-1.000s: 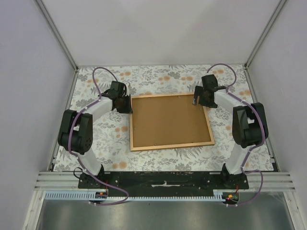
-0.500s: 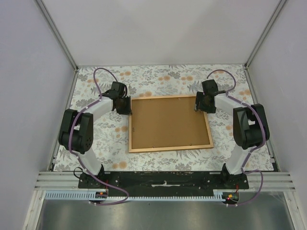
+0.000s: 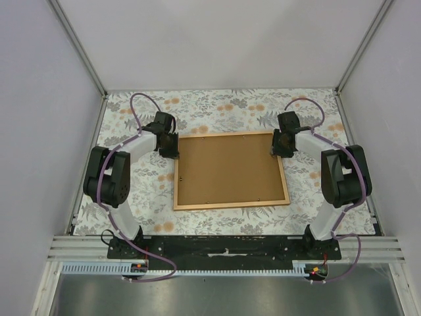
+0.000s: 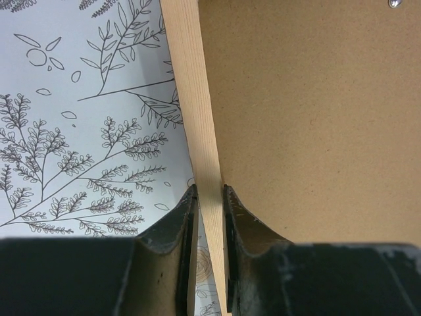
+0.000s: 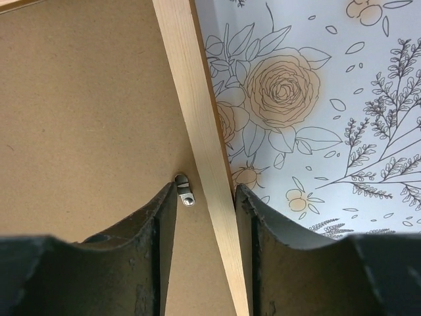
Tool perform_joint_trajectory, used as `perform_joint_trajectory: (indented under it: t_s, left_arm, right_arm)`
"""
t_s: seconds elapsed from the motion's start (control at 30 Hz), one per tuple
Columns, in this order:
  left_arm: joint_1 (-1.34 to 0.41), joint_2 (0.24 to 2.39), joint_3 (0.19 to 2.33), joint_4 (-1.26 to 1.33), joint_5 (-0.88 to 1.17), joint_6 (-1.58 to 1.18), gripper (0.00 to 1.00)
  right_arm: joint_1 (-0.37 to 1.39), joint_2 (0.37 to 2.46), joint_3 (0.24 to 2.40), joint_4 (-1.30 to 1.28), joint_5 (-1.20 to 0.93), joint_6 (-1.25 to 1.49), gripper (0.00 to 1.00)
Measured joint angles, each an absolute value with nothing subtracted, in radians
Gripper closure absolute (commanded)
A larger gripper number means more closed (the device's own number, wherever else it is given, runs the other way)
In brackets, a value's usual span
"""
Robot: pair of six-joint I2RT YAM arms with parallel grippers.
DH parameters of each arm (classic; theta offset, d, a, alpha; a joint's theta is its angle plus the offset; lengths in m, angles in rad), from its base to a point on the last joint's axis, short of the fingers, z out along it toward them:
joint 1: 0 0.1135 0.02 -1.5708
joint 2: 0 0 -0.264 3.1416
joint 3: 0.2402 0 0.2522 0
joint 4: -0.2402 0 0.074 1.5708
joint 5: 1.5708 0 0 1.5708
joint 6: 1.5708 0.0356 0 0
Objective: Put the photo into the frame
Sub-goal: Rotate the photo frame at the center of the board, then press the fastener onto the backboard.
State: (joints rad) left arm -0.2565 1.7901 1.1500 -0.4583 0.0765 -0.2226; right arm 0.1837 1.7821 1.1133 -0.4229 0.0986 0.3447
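The frame (image 3: 230,205) lies flat on the floral tablecloth, back side up, its opening filled by the plain brown backing board (image 3: 230,170). The photo is hidden. My left gripper (image 3: 172,150) is at the frame's far left corner. In the left wrist view the left gripper (image 4: 209,194) is shut on the pale wooden left rail (image 4: 197,131). My right gripper (image 3: 279,146) is at the far right corner. There the right gripper (image 5: 205,194) straddles the right rail (image 5: 191,85); the outer finger touches the rail and a gap remains on the inner side.
A small metal turn clip (image 5: 185,195) sits on the backing board just inside the right rail, by my inner right finger. The floral tablecloth (image 3: 217,105) surrounds the frame. Grey walls and metal posts close in the table on three sides.
The frame has swung and slid a little left, now lying squarer. My right gripper has come down over the right rail and its jaws have narrowed. The left grip has not changed.
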Motion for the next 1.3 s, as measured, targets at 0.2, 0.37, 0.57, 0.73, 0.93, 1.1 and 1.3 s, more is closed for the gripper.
perform_joint_trajectory:
  t_s: [0.2, 0.37, 0.57, 0.73, 0.93, 1.1, 1.3]
  left_arm:
    - [-0.257, 1.797, 1.159, -0.465, 0.068, -0.225, 0.98]
    - [-0.257, 1.798, 1.161, -0.466, 0.059, -0.228, 0.98]
    - [-0.257, 1.799, 1.162, -0.466, 0.055, -0.234, 0.98]
    - [-0.257, 1.799, 1.164, -0.467, 0.057, -0.243, 0.75]
    - [-0.255, 1.794, 1.17, -0.468, 0.081, -0.286, 0.49]
    - [-0.26, 1.738, 1.168, -0.48, 0.082, -0.322, 0.48]
    - [-0.292, 1.639, 1.116, -0.514, 0.044, -0.329, 0.46]
  right_arm:
    - [0.18, 1.781, 1.112, -0.427, 0.098, 0.348, 0.69]
    - [0.175, 1.781, 1.113, -0.43, 0.094, 0.352, 0.85]
    - [0.175, 1.781, 1.114, -0.432, 0.083, 0.352, 1.0]
    - [0.175, 1.781, 1.115, -0.434, 0.084, 0.356, 1.0]
    - [0.175, 1.781, 1.115, -0.436, 0.084, 0.366, 1.0]
    - [0.175, 1.781, 1.115, -0.437, 0.084, 0.372, 1.0]
    - [0.175, 1.781, 1.119, -0.446, 0.083, 0.374, 1.0]
